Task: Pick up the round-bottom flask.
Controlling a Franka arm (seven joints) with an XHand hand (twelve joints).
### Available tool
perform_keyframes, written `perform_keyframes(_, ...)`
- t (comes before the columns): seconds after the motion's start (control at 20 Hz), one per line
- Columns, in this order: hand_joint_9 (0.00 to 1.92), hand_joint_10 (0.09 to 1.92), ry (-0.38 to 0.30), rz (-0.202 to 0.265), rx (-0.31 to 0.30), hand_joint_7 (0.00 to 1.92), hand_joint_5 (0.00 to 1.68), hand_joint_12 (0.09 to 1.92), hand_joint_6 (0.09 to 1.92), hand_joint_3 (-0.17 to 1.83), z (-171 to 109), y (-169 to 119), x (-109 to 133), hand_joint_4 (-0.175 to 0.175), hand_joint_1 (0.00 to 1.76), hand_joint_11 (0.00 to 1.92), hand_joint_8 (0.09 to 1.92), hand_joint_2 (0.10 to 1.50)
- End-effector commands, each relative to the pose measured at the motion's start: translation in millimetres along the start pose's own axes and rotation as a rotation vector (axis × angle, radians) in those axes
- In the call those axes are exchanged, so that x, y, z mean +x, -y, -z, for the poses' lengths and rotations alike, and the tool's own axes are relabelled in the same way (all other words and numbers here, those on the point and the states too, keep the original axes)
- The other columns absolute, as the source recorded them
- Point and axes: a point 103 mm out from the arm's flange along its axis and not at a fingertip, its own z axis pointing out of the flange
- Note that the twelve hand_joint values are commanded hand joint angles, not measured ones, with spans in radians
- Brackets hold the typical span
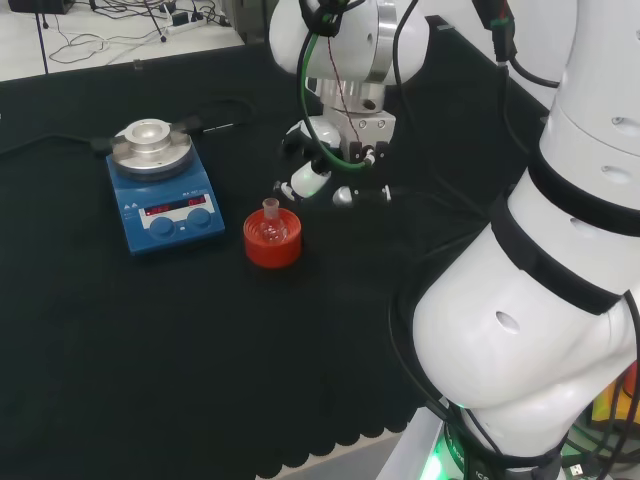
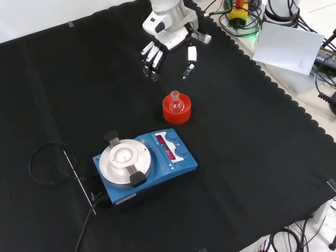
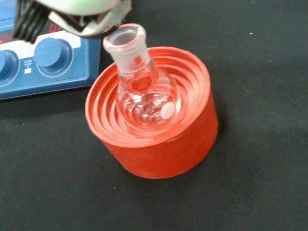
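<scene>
The small clear glass round-bottom flask (image 2: 175, 101) sits upright in a red ribbed ring stand (image 2: 177, 111). The black-and-white hand (image 2: 167, 50) hovers nearby, fingers partly bent, empty; it should close around the neck, then lift vertically.

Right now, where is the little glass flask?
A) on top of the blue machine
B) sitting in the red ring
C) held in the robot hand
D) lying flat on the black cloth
B: the round-bottom flask stands upright in the red ribbed stand, while the robot hand hovers apart, fingers open.
</scene>
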Motion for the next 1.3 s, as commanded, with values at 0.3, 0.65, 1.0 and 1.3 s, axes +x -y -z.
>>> perform_keyframes(0.3, 0.47, 0.67, -0.004, 0.024, -0.019, 0.25, 0.61, 1.43, 0.59, 0.64, -33, -14, 0, -0.027, 0.91, 0.14, 0.66, 0.57)
perform_keyframes(0.65, 0.48, 0.67, -0.016, 0.041, -0.025, 0.26, 0.65, 1.42, 0.66, 0.65, -44, -23, 0, -0.027, 0.92, 0.15, 0.67, 0.57)
perform_keyframes(1.0, 0.49, 0.66, -0.015, 0.056, -0.031, 0.27, 0.67, 1.42, 0.69, 0.66, -46, -28, 0, -0.029, 0.92, 0.15, 0.67, 0.57)
perform_keyframes(1.3, 0.5, 0.66, -0.017, 0.062, -0.019, 0.28, 0.7, 1.42, 0.71, 0.66, -52, -32, 0, -0.031, 0.92, 0.16, 0.67, 0.57)
